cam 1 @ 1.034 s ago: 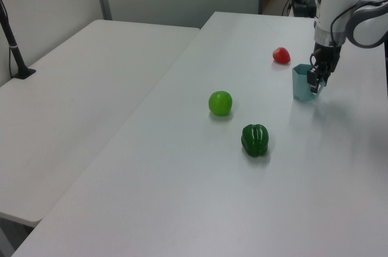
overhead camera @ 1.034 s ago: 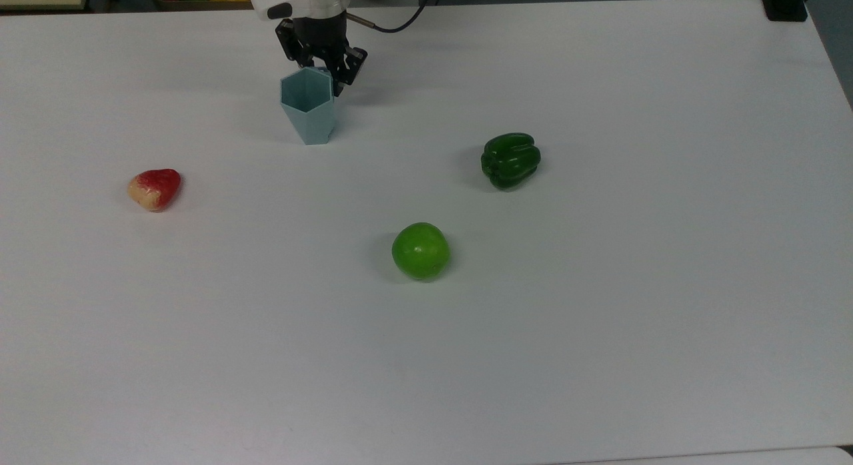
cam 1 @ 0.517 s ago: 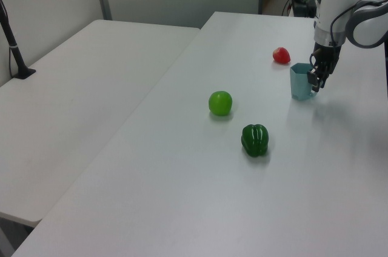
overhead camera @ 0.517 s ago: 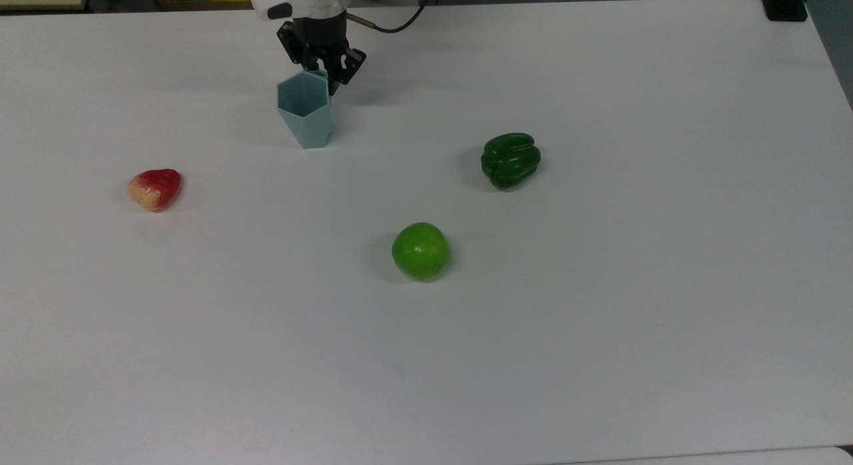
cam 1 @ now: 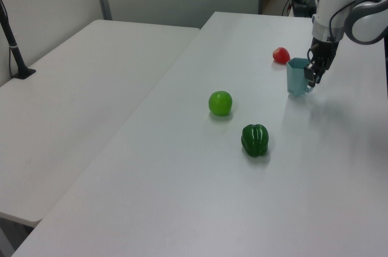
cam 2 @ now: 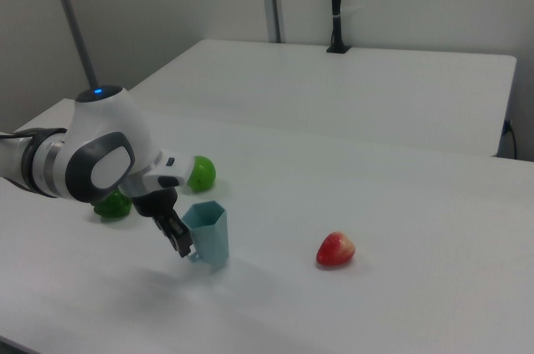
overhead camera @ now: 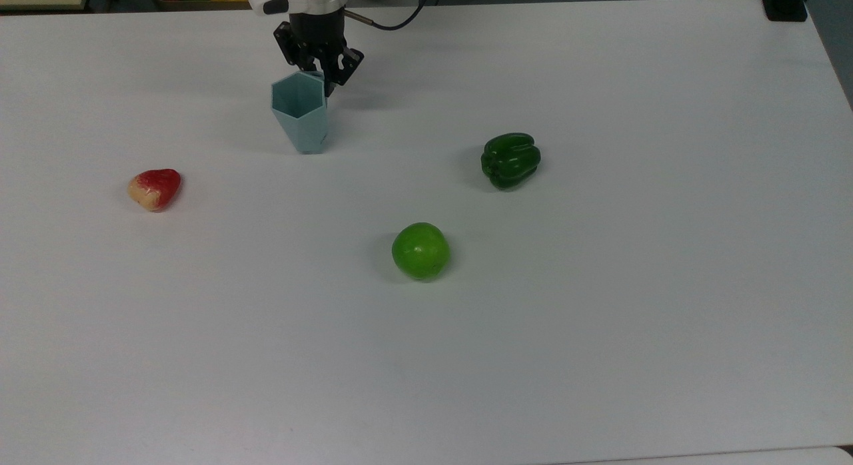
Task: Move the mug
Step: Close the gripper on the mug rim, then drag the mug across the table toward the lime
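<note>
1. mug point(overhead camera: 300, 112) sits upright at the far side of the white desk point(overhead camera: 600, 318) in the top view, toward the top view's left.
2. your end effector point(overhead camera: 324, 76) pinches the mug's handle below the rim.
3. red fruit point(overhead camera: 154, 188), green apple point(overhead camera: 420, 250) and green pepper point(overhead camera: 510, 160) lie well apart.

Mug point(overhead camera: 301, 112) handle behind pincer point(overhead camera: 324, 75)

The gripper point(overhead camera: 322, 73), clamped on the handle side of the pale blue mug point(overhead camera: 301, 112), carried it a little toward the top view's left and up off the white table point(overhead camera: 600, 318). In the left view it drew closer to the red fruit point(cam 1: 280, 55).
</note>
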Available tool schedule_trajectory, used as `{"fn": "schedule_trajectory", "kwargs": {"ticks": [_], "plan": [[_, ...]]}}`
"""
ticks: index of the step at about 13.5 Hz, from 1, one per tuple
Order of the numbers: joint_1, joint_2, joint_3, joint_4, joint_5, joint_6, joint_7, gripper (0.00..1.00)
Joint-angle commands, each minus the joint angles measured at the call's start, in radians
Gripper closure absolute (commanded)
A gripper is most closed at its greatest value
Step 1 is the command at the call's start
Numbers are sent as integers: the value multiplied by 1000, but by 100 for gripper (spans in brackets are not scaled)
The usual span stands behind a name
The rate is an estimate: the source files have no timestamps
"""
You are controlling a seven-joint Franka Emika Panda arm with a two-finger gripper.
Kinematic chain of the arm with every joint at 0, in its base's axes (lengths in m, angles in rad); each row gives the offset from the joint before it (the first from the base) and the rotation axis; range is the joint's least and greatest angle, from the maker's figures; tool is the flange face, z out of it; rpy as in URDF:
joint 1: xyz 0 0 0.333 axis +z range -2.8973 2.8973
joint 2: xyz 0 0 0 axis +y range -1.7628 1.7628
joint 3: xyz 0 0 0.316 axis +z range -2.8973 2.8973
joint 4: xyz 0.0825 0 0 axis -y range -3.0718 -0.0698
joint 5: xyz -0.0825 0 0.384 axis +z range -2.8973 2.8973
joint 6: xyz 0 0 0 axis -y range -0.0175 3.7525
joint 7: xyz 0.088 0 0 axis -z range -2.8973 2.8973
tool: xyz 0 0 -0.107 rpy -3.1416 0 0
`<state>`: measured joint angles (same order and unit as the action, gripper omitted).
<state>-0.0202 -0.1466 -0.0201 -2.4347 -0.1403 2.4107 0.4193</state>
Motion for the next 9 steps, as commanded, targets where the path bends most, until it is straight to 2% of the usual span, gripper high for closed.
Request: {"fn": "schedule_trajectory", "kwargs": {"ticks": [1, 4, 7, 9], "plan": [[3, -21, -6, 61, -19, 16, 30, 86], [-4, 27, -21, 192, -4, 2, 33, 86], [-1, 175, -32, 418, 10, -85, 99, 86], [-4, 319, -32, 599, 10, -160, 130, 86]]}}
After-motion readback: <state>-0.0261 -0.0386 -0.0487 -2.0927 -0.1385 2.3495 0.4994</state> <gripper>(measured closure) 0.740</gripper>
